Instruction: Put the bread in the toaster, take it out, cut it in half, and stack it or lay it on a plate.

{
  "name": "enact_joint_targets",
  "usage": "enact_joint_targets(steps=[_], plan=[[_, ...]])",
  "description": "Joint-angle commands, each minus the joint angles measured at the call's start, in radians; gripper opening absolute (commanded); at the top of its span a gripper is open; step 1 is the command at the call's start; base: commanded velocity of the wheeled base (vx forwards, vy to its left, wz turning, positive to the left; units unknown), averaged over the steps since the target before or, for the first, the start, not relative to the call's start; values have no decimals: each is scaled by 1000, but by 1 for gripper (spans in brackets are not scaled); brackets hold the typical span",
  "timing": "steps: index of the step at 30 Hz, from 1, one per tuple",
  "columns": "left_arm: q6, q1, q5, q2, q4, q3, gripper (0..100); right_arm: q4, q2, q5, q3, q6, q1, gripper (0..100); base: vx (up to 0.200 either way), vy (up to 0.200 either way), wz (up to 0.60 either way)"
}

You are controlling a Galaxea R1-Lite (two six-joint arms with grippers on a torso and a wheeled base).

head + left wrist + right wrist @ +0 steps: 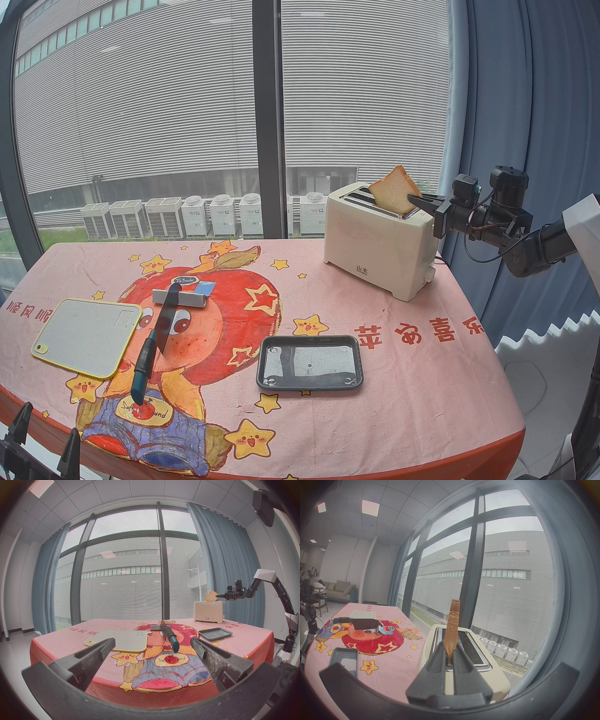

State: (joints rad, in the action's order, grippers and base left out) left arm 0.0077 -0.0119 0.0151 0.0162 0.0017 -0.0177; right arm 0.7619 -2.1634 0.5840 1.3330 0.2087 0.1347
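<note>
Head view. You have one bread slice [394, 189], one toaster [378, 247] with two slots, one plate [309, 362], one knife [153, 340] and one cutting board [87, 337] on the bench [425, 375]. The toaster stands at the far right. The slice is tilted with one corner pointing up, and its lower part is at the slot openings. The right fingers [425, 202] pinch its right-hand edge. The dark plate lies near the bench middle, well apart from the toaster. The knife's long axis runs far to near: its blade leans on a small grey rest [180, 297] and its handle points at the near edge. The board lies just left of it. The left fingers [70, 453] sit below the near left corner.

Left wrist view. Your left fingers are spread wide with nothing between them, off the near edge of the bench and facing the knife handle.

Right wrist view. The slice shows edge-on. Its long axis runs upward, leaning slightly, and the right fingers are closed narrowly on its lower end above the slots. You cannot tell whether that tip is inside a slot.
</note>
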Motion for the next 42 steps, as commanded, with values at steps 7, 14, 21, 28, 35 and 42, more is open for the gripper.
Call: enact_joint_targets(steps=[7, 14, 21, 28, 35, 42], plan=[[0, 0, 0, -15, 0, 16, 100, -35, -50, -1, 80, 0, 19, 0, 0, 0, 0], [0, 0, 0, -15, 0, 16, 100, -53, -58, -1, 84, 1, 23, 0, 0, 0, 0], [0, 0, 0, -15, 0, 16, 100, -55, -58, -1, 81, 1, 19, 0, 0, 0, 0], [0, 0, 0, -15, 0, 16, 100, -55, -58, -1, 78, 1, 11, 0, 0, 0, 0], [0, 0, 0, -15, 0, 16, 100, -55, -58, -1, 77, 1, 13, 0, 0, 0, 0], [0, 0, 0, -15, 0, 16, 100, -55, -58, -1, 77, 1, 13, 100, 0, 0, 0]])
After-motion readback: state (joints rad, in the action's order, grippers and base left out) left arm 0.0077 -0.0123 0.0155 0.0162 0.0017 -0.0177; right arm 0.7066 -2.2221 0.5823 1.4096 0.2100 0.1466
